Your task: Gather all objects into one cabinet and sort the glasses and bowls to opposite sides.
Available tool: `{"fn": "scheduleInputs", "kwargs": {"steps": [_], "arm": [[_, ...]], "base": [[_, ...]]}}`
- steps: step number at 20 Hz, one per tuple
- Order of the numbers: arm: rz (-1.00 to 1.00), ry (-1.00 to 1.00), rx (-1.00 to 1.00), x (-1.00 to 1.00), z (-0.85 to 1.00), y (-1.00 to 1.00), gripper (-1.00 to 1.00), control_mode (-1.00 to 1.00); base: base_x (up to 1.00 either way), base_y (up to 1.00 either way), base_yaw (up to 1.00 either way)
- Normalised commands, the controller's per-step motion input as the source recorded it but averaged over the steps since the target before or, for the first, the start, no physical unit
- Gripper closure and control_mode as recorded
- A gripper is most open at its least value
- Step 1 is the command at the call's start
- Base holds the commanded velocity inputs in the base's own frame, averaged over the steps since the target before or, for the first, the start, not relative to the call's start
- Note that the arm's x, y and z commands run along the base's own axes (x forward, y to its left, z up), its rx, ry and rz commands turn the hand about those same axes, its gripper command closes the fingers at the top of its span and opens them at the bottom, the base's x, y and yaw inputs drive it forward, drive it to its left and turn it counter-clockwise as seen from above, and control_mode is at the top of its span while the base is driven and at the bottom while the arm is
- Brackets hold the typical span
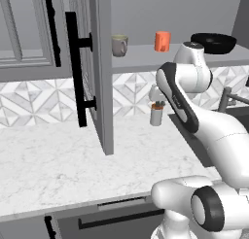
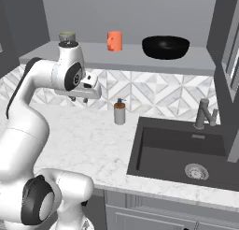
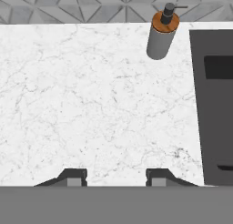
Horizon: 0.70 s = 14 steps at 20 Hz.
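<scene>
- A simulated kitchen is shown, with a white marble counter [image 1: 58, 165], a backsplash [image 2: 154, 93] of grey and white geometric tiles, and a dark sink [image 2: 186, 154] with a grey faucet [image 2: 204, 113] set into the counter on the right.
- The grey wall cabinet [image 1: 104, 73] is seen with its door swung open toward the camera in the left base view; a long black vertical bar handle [image 1: 75, 68] is carried on that door.
- Three task pieces are lined up on the flat grey cabinet shelf [image 2: 93, 58]: an olive-grey cup [image 1: 119, 44] at the left, an orange cup [image 1: 162, 41] in the middle, and a wide black bowl [image 2: 165, 46] at the right.
- The three are kept well apart from one another, all upright.
- In the right base view the olive-grey cup is partly hidden behind the arm's wrist.
- A grey soap dispenser [image 3: 160, 34] with a brown collar and black pump is stood on the counter near the backsplash, just left of the sink.
- The gripper [image 3: 113, 177] is held above the bare marble, below shelf level, pointing down at the counter.
- Its two dark fingertips [image 3: 75, 176] are seen spread apart with nothing between them, so the pincer is released and empty.
- The gripper is placed well apart from the dispenser and from the shelf items.
</scene>
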Motion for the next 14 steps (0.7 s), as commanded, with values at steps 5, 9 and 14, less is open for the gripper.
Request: {"fn": "scheduleInputs", "kwargs": {"steps": [5, 9, 14], "arm": [[-0.01, -0.01, 0.00, 0.00, 0.00, 0.00, -1.00, -1.00], [0.00, -0.03, 0.00, -0.34, 0.00, 0.00, -1.00, -1.00], [0.00, -0.18, 0.00, -0.99, 0.00, 0.00, -1.00, -1.00]], "base": [[0.00, 0.00, 0.00], [0.00, 0.00, 0.00], [0.00, 0.00, 0.00]]}}
